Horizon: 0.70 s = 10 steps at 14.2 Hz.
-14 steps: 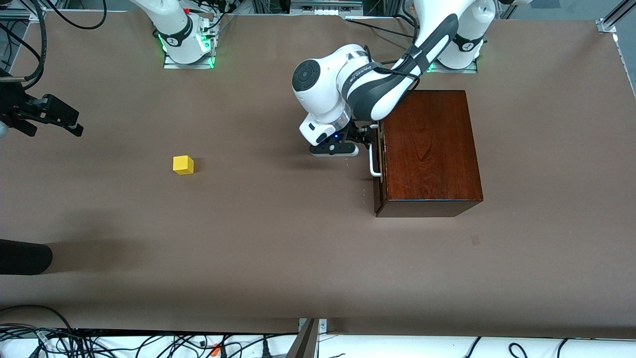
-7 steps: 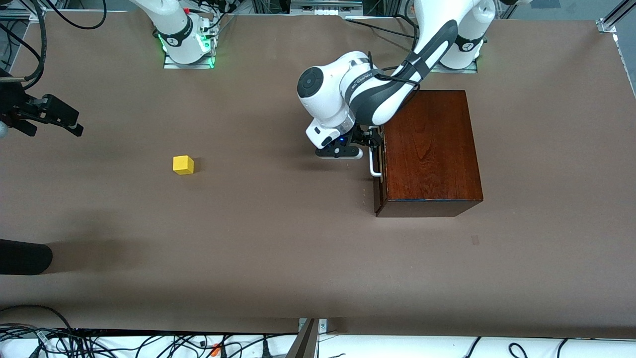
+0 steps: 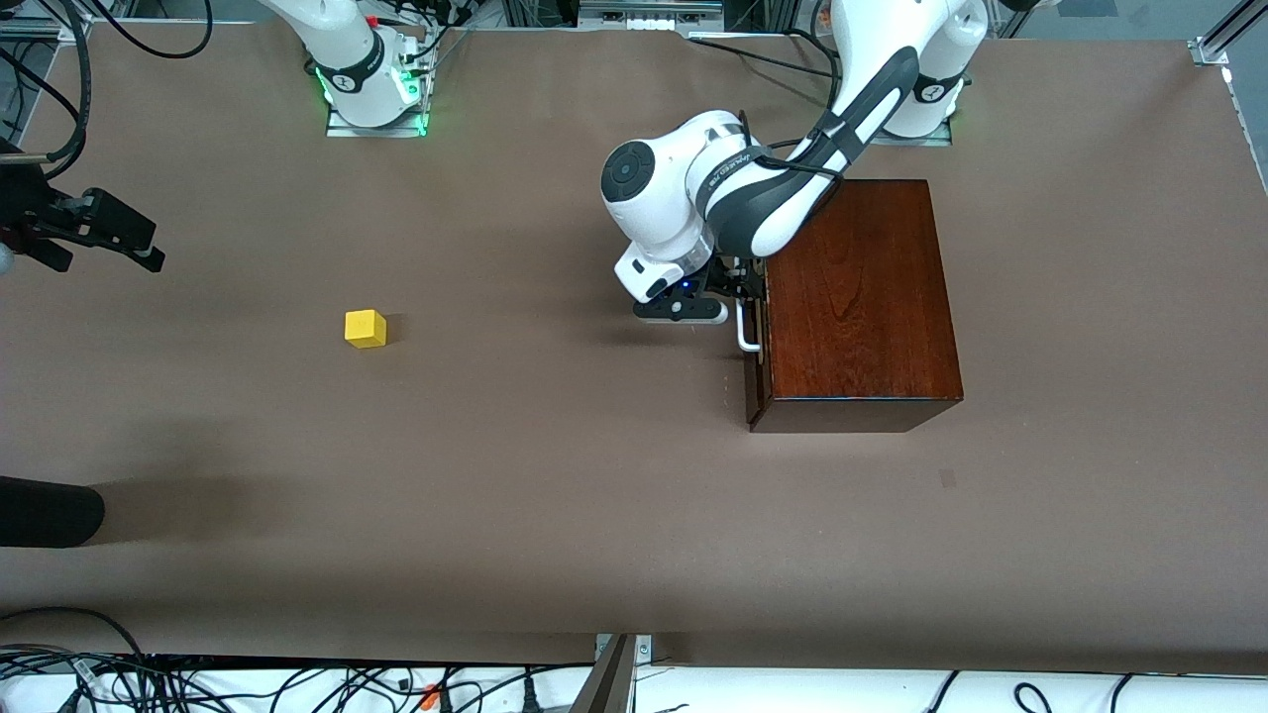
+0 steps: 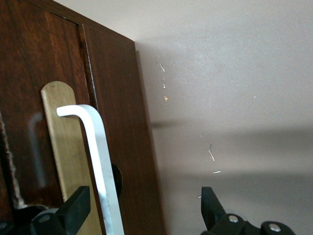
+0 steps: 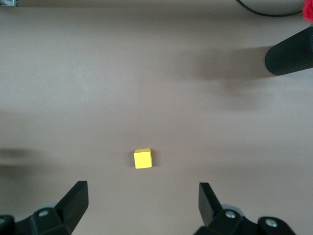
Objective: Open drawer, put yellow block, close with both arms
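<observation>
The dark mahogany box [image 3: 857, 297] stands toward the left arm's end of the table, with the drawer [image 4: 124, 147] shut flush in it. My left gripper [image 3: 745, 289] is at the drawer's front and open. The white handle [image 4: 100, 166] runs between its fingers [image 4: 76, 208], close to one of them and not clamped. The yellow block [image 3: 365, 328] lies alone on the brown table toward the right arm's end. My right gripper [image 3: 107, 253] hangs open in the air at that end, and the yellow block [image 5: 143, 158] shows just ahead of its fingertips [image 5: 143, 203].
A black ribbed cylinder [image 3: 50, 511] pokes in over the table's edge at the right arm's end, nearer the front camera than the block; it also shows as a cylinder [image 5: 289, 58] in the right wrist view. Cables [image 3: 297, 683] run along the front edge.
My left arm has moved only slightly at the drawer front, its gripper still around the white handle. The right arm, the block and the box have not moved.
</observation>
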Motion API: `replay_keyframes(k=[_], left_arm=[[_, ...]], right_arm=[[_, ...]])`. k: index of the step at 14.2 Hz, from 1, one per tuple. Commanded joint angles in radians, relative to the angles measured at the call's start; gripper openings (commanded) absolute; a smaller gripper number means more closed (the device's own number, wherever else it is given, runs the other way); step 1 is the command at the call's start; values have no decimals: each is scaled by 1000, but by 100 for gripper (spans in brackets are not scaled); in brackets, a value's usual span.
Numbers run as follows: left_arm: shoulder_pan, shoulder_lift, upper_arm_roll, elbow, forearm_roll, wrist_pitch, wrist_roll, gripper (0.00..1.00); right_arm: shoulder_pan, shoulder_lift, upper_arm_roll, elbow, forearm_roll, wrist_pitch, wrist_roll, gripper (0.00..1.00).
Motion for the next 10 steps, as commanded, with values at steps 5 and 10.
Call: replay_keyframes(k=[5, 10], left_arm=[[2, 5, -2, -17, 45, 22, -6, 100], [-7, 13, -2, -14, 45, 47, -34, 100]], right_arm=[[-7, 31, 0, 10, 4, -12, -4, 100], [-5, 40, -2, -5, -15, -11, -10, 100]])
